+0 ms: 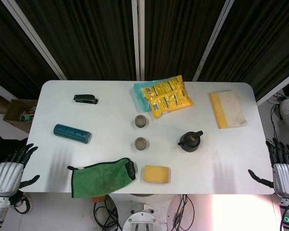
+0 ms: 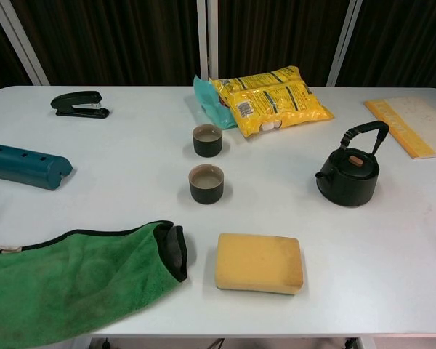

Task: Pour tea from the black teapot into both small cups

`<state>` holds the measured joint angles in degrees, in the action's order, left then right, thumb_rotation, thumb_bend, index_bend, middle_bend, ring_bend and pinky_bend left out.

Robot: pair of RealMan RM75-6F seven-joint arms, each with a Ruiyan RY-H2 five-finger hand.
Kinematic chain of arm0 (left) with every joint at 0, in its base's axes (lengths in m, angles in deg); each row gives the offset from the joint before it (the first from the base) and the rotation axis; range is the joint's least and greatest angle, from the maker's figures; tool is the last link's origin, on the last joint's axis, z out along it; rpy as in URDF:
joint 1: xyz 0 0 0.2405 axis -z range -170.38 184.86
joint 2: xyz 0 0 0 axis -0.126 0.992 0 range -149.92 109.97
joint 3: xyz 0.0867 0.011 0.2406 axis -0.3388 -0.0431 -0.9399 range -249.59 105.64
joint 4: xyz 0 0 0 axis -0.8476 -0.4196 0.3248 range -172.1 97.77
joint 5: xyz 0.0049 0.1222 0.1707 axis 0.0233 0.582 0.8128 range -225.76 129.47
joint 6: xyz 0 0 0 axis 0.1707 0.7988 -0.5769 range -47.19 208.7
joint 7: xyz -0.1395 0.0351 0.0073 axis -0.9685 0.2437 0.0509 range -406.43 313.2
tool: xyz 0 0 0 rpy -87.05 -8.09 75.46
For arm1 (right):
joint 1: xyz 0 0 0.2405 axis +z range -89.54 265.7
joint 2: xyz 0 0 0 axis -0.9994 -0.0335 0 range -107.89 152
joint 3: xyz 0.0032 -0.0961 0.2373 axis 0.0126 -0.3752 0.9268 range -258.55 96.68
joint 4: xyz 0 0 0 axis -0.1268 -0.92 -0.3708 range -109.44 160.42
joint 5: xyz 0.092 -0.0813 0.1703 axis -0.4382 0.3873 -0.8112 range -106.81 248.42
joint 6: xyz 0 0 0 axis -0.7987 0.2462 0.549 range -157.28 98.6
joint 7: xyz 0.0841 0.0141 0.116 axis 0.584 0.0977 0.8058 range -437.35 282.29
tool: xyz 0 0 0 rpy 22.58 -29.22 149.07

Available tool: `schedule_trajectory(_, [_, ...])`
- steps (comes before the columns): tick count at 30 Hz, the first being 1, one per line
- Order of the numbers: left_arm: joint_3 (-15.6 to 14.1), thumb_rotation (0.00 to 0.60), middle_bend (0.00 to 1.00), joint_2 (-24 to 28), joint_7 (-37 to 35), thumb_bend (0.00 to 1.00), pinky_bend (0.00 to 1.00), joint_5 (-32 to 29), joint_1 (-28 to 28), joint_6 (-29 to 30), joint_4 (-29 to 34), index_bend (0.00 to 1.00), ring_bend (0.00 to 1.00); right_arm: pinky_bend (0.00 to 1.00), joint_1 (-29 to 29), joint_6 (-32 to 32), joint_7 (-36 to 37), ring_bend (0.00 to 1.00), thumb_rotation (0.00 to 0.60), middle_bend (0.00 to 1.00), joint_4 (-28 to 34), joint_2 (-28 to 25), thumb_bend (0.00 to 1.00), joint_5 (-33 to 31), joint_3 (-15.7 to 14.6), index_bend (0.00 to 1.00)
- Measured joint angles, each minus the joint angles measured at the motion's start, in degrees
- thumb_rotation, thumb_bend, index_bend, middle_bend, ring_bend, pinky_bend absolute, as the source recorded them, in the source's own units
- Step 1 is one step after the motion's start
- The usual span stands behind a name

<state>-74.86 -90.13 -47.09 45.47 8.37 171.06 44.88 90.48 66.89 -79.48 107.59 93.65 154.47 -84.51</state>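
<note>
1. The black teapot (image 2: 348, 177) stands upright on the white table (image 2: 392, 247), on the right side. Its handle is up and its spout points left, toward the cups.
2. Two small cups sit in the middle of the table, well apart from the teapot. The far cup (image 2: 207, 140) is behind the near cup (image 2: 206, 183), with a gap between them. Both look empty, with a pale inner surface.
3. The left hand (image 1: 9, 167) is off the table, past the near left corner. Its fingers are spread apart and it holds nothing.
4. The right hand (image 1: 281, 165) is off the table too, past the near right corner. Its fingers are spread apart and empty, far from the teapot.
5. A yellow sponge (image 2: 259, 262) lies near the front edge, with a green cloth (image 2: 73, 280) to its left.
6. A yellow snack bag (image 2: 272, 99) lies at the far side, behind the cups.
7. A black stapler (image 2: 80, 104) and a teal tube (image 2: 25, 166) are on the left.
8. A yellow book (image 2: 413, 125) lies at the far right.
</note>
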Motion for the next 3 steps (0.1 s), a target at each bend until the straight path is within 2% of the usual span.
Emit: schedule_trajectory(3, [0.11, 0.600, 0.12, 0.12, 0.50, 0.07, 0.22, 0.11, -0.11, 0.19, 0.54, 0.17, 0.12, 0.00, -1.00, 0.09, 0.80, 0.00, 0.370, 0.00, -0.31, -0.35, 0.13, -0.48, 0.03, 0.00])
